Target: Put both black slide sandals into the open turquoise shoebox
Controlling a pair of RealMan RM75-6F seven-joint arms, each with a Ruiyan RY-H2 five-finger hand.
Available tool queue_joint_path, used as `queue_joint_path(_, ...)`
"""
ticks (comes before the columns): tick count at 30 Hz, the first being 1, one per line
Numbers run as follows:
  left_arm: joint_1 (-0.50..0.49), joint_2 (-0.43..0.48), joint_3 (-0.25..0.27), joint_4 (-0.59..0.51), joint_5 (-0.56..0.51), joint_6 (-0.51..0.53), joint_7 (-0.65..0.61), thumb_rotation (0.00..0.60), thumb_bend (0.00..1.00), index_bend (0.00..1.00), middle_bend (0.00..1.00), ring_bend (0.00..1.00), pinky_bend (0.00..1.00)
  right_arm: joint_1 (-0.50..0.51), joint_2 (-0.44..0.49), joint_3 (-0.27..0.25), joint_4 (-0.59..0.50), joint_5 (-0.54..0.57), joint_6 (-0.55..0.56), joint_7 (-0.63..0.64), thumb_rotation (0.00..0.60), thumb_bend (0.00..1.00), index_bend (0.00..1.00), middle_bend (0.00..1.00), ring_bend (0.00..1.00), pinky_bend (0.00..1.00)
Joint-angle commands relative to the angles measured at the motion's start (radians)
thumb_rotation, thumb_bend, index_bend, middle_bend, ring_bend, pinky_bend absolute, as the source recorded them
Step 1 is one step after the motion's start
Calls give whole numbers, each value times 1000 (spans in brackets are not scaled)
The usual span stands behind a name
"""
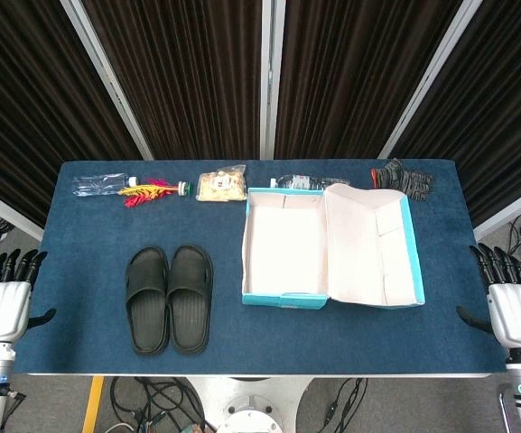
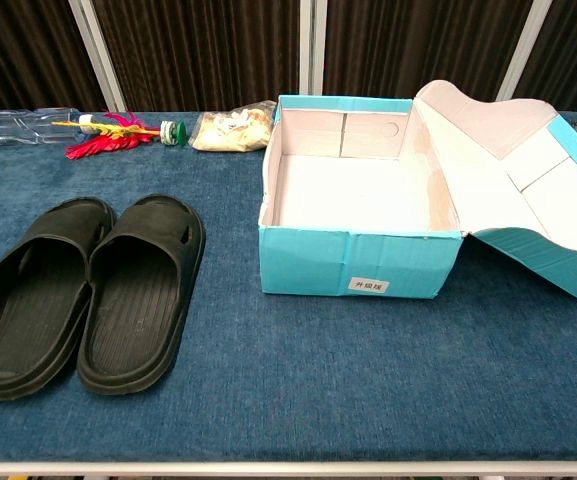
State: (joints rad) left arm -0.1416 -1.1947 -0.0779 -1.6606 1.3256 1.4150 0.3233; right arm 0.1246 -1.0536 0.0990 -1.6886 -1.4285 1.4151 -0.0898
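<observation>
Across the blue-carpeted table [image 1: 88,352], backed by dark pleated curtains [image 1: 197,72] with pale metal uprights, everything sits quiet. The open turquoise shoebox [image 1: 283,300] stands right of centre, its lid [image 1: 373,248] hinged back and lying open to the right, and the pale interior holds nothing. Just left of it, well apart from its wall, the two black slide sandals lie side by side and touching: the left sandal [image 1: 147,299] and the right sandal [image 1: 190,297], both soles down, toes pointing to the far edge. Along the back edge run a clear plastic bottle [image 1: 97,185], a red-and-yellow feathered toy [image 1: 147,192], a bag of pale snacks [image 1: 221,185], a second bottle [image 1: 301,182] behind the box, and a dark glove [image 1: 401,177] at the far right. The head view alone catches the hands: the left hand [image 1: 4,302] hovers off the table's left edge, fingers apart and holding nothing, while the right hand [image 1: 513,307] mirrors it off the right edge, fingers likewise spread and empty. The chest view shows neither hand nor the glove, but it gives a white label [image 2: 368,286] on the box's near wall and the ribbed footbeds of the sandals.
</observation>
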Motion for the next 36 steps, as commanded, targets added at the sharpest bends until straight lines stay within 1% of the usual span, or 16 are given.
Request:
queue_joint_path(1,-8,-3,-2,-3,-11,-14,8,600,0,107,99,0,63,2,0,0,-2,-1,-4,7,600,68,0,60,0,101)
queue_joint_path(8,-35,-11,-26,8,6,-15,-8,600,0,107,99,0,68,8,1,1,1,-8,-7,19,600,68,0,61,0,101)
queue_joint_path(10,-56,-5,-43,7,13,-30,-25,600,0,107,99,1,99,10,3,2,1,-13,-5,24,600,68,0,61,0,101)
queue_joint_path(12,-87,5,-65,2,15,-59,-50,600,0,107,99,37,174,13,9,5,1,-19,-2,25,600,68,0,61,0,101)
queue_joint_path(14,-120,19,-80,-7,15,-102,-69,600,0,110,99,133,274,16,16,8,1,-23,0,24,600,69,0,62,0,101)
queue_joint_path(16,-169,39,-99,-23,8,-173,-88,600,0,113,101,250,411,20,25,12,-1,-26,1,22,600,68,0,61,0,101)
queue_joint_path(18,-223,57,-117,-46,-12,-255,-95,600,0,116,114,412,568,24,34,17,-5,-29,2,20,600,69,0,62,0,101)
queue_joint_path(20,-274,65,-130,-62,-33,-326,-79,600,0,117,136,527,655,27,41,20,-8,-32,2,19,600,69,0,62,0,101)
queue_joint_path(23,-354,56,-149,-79,-83,-422,-23,600,0,118,166,626,711,31,51,22,-13,-34,2,18,600,69,0,62,0,101)
queue_joint_path(26,-436,34,-162,-94,-185,-511,69,600,0,117,172,680,741,32,59,21,-17,-31,-3,16,600,69,0,61,0,101)
queue_joint_path(29,-527,6,-160,-105,-343,-583,198,600,0,117,172,713,750,32,63,19,-20,-28,-6,15,600,69,0,61,0,101)
queue_joint_path(30,-566,-4,-153,-110,-418,-604,249,600,0,117,171,723,751,32,64,18,-20,-28,-6,16,600,69,0,61,0,101)
queue_joint_path(33,-660,-39,-135,-115,-592,-623,346,600,0,113,168,744,756,29,65,15,-18,-27,-6,20,600,69,0,60,0,101)
queue_joint_path(36,-749,-62,-105,-127,-754,-619,427,600,0,82,159,763,762,27,66,13,-14,-20,-7,28,600,69,0,60,0,101)
